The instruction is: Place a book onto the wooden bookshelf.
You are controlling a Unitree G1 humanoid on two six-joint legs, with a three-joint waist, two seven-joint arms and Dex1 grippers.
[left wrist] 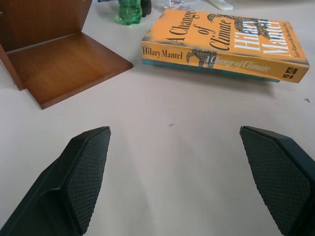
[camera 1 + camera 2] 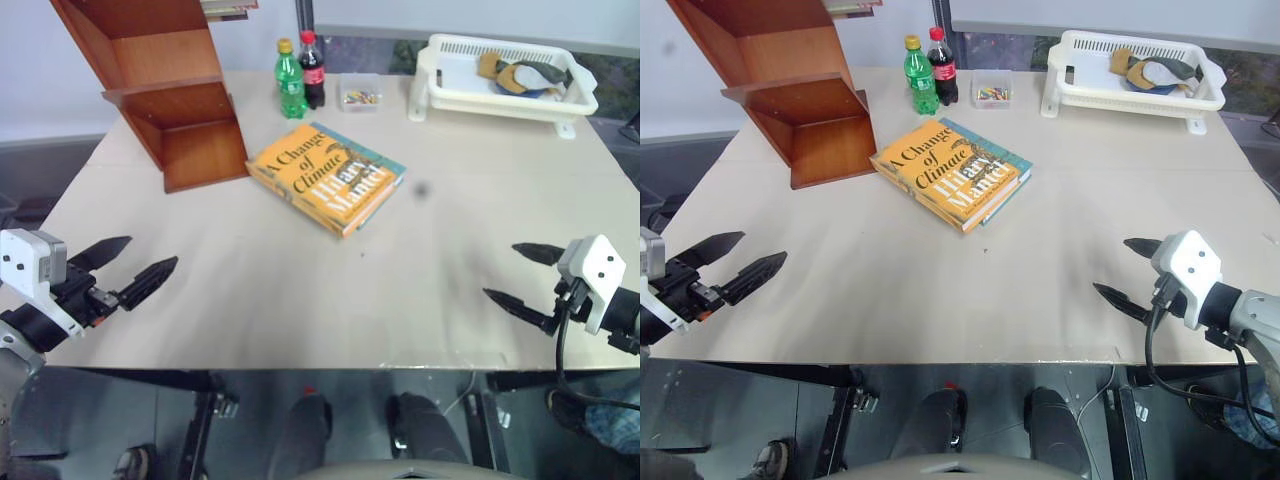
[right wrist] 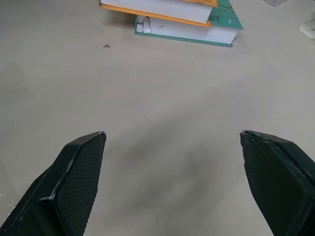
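Lying flat beside the bookshelf [image 2: 170, 90], the thick orange book [image 2: 318, 176] tops a teal one [image 3: 197, 27]. Both hands, left [image 2: 125, 268] and right [image 2: 520, 272], gape wide, empty.

The book [image 2: 325, 177] lay on the teal book [image 3: 197, 27], ahead of and between the two spread-fingered grippers, left gripper [image 2: 125, 268] and right gripper [image 2: 520, 275]. The wooden bookshelf [image 2: 165, 85] stood ahead of the left jaws, the basket [image 2: 505, 80] far beyond the right jaws, two bottles [image 2: 300, 75] behind the book.
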